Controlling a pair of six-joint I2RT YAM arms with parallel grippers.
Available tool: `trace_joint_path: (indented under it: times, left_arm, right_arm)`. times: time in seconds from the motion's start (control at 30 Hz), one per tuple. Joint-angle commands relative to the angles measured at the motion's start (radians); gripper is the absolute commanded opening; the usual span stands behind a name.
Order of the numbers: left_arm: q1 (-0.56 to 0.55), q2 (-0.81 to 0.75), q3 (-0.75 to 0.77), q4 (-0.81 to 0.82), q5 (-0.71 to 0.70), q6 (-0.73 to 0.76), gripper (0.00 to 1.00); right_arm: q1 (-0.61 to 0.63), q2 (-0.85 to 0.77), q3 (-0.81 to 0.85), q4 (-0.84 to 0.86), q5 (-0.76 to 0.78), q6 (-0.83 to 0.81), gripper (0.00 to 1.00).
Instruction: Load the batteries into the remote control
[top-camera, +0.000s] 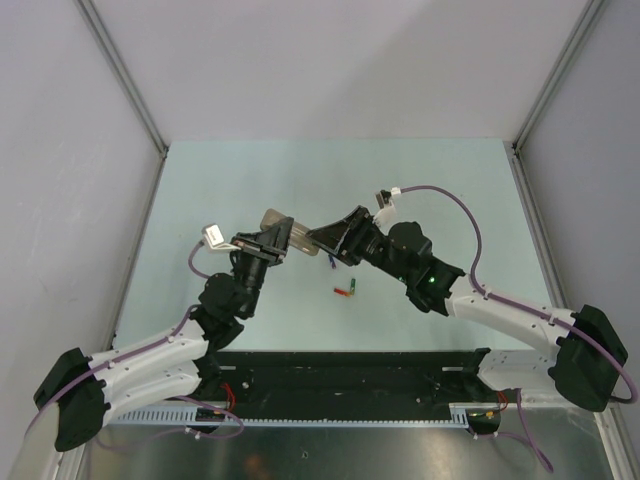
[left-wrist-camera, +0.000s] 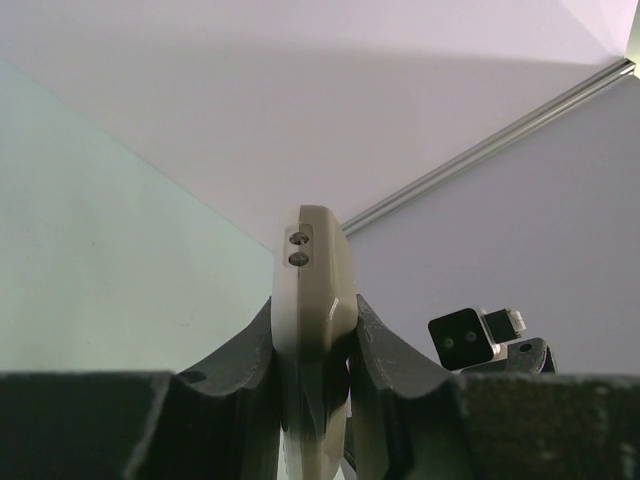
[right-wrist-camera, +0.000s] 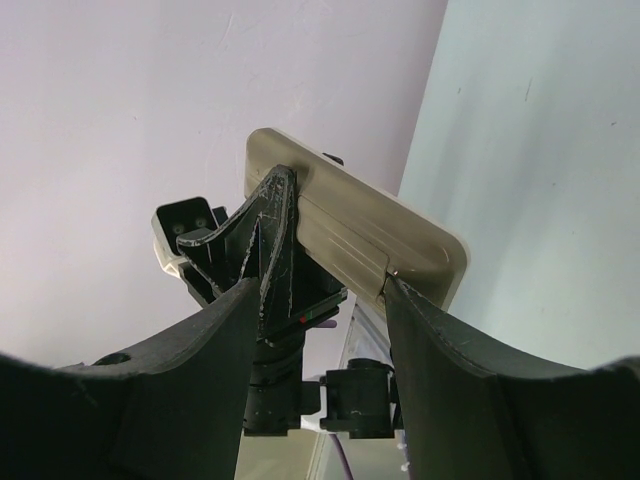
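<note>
Risk noted: the remote control (left-wrist-camera: 305, 262) is held up off the counter (top-camera: 430, 200), so a hard push from the right claw (right-wrist-camera: 336, 226) could lever it askew or out of the other grip. The left claw (left-wrist-camera: 314, 305) is clamped on the remote's broad faces. The right claw's fingers are half spread, tips at the remote's pale back; a true grasp cannot be told. The batteries (top-camera: 348, 290) lie loose on the counter, nearer than both claws and untouched.
</note>
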Motion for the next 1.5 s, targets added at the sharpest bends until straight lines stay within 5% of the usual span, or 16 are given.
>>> trace_joint_path:
  times: [0.0,1.47]
  left_arm:
    - [-0.014,0.017,-0.005,-0.033,0.106,-0.023,0.0]
    - [-0.02,0.033,0.018,-0.09,0.111,0.095,0.0]
  right_arm:
    - [0.028,-0.033,0.051,0.108,-0.038,0.004,0.58]
    - [0.011,-0.023,0.121,0.098,-0.081,-0.036,0.58]
